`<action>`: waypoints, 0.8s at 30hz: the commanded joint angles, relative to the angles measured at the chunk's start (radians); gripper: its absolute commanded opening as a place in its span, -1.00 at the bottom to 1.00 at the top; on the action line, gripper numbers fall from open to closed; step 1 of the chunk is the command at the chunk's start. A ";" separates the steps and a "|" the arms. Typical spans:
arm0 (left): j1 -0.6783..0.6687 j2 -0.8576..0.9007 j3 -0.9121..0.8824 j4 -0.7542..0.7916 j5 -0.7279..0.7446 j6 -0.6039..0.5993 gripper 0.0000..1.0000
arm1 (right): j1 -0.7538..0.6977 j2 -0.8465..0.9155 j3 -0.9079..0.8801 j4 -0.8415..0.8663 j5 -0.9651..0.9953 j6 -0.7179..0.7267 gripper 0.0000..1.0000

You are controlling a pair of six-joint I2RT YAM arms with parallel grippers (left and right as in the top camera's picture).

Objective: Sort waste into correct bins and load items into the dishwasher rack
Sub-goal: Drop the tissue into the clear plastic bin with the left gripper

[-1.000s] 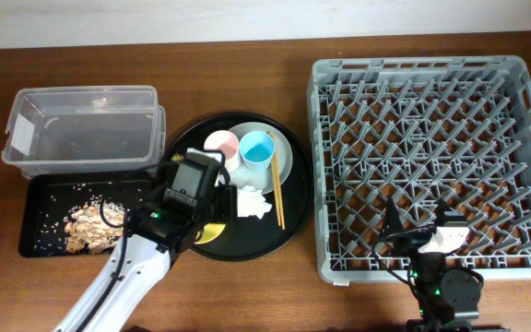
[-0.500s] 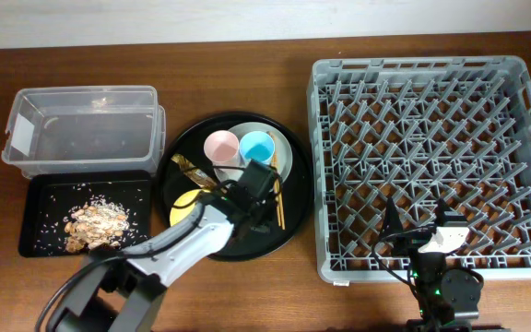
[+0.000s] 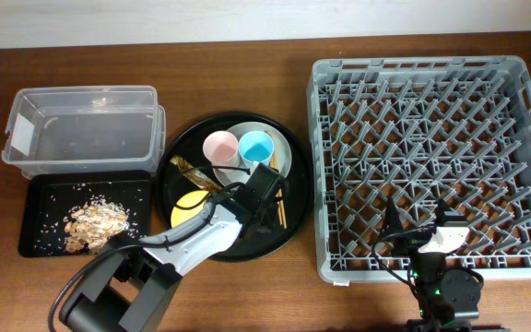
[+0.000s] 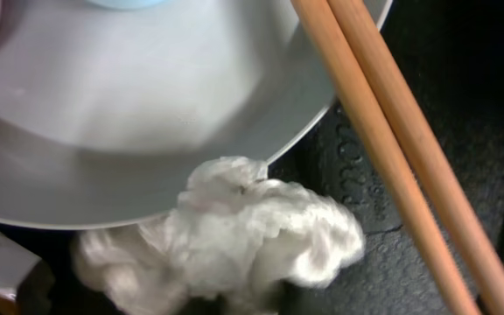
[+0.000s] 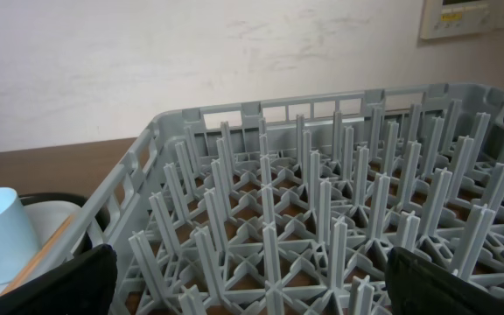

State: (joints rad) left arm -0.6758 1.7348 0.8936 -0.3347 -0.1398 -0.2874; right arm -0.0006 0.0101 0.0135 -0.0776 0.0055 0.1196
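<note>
Rack [image 3: 436,166] on R side of table. Round blk tray [image 3: 178,175] at centre, plate [image 4: 147,114] on it. Chopsticks [image 4: 392,149] cross plate rim. Tissue [image 4: 226,236] on tray, touching plate rim, just beside chopsticks. L gripper [image 3: 264,198] over tissue; jaw state can't tell. R gripper [image 5: 252,289] spread wide at rack's near edge.

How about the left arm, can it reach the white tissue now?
Probably yes. The left gripper hangs right over the tissue, which lies uncovered on the round black tray against the plate's rim; the chopsticks lie beside it, not across it.
</note>
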 commanded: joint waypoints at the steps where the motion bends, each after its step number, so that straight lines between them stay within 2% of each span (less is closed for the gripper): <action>1: -0.005 0.018 0.020 -0.008 0.011 0.005 -0.99 | -0.006 -0.006 -0.008 -0.003 0.002 -0.007 0.97; 5: -0.004 -0.081 0.136 -0.169 0.000 0.005 -0.99 | -0.006 -0.006 -0.008 -0.003 0.002 -0.007 0.97; 9: 0.004 -0.273 0.304 -0.345 -0.286 0.005 -0.99 | -0.006 -0.006 -0.008 -0.003 0.002 -0.007 0.97; 11: 0.061 -0.335 0.312 -0.343 -0.391 0.004 -0.99 | -0.006 -0.006 -0.008 -0.003 0.002 -0.007 0.97; 13: 0.127 -0.346 0.312 -0.343 -0.400 0.000 -0.99 | -0.006 -0.006 -0.008 -0.003 0.002 -0.007 0.97; 14: 0.201 -0.343 0.312 -0.339 -0.399 -0.012 -0.99 | -0.006 -0.006 -0.008 -0.003 0.002 -0.007 0.97; 18: 0.477 -0.290 0.312 -0.222 -0.316 -0.014 -0.95 | -0.006 -0.006 -0.008 -0.003 0.002 -0.007 0.97; 24: 0.675 -0.092 0.312 -0.077 -0.263 -0.010 -0.92 | -0.006 -0.006 -0.008 -0.003 0.002 -0.007 0.97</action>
State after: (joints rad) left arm -0.0544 1.5520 1.2041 -0.4541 -0.4435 -0.2958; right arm -0.0006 0.0101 0.0135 -0.0772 0.0055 0.1196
